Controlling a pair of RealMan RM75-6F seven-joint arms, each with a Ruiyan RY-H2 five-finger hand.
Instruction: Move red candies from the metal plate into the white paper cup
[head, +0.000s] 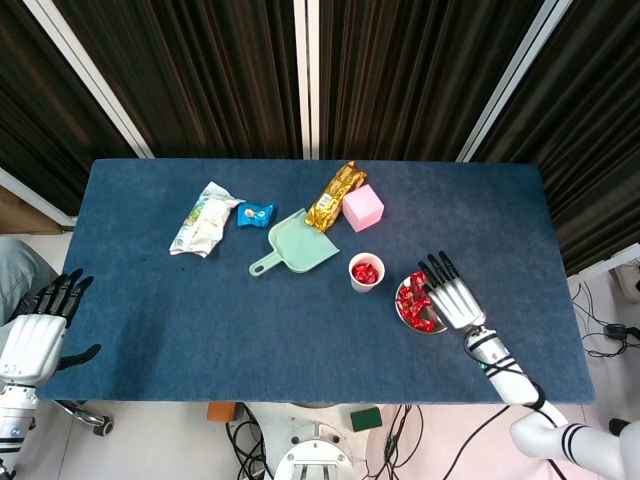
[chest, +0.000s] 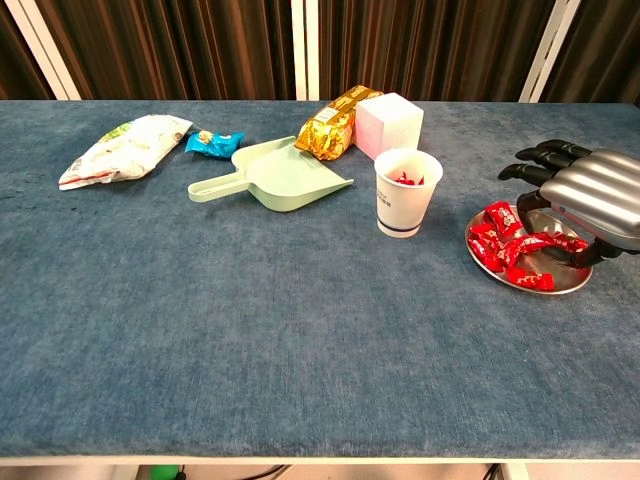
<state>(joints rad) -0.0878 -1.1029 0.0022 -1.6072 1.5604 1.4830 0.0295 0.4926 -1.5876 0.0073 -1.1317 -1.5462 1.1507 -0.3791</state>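
Observation:
A metal plate (chest: 570, 284) (head: 403, 316) near the table's right front holds several red candies (chest: 500, 243) (head: 412, 301). Just left of it stands the white paper cup (chest: 405, 192) (head: 366, 272) with red candies inside. My right hand (chest: 585, 196) (head: 452, 298) is lowered palm down over the plate's right half, fingers spread and pointing away, holding nothing I can see. My left hand (head: 38, 330) hangs open off the table's left front corner, outside the chest view.
A green dustpan (chest: 275, 177), a gold snack packet (chest: 337, 122) and a pink box (chest: 389, 124) lie behind the cup. A white-green bag (chest: 122, 146) and a small blue packet (chest: 212, 142) sit at the back left.

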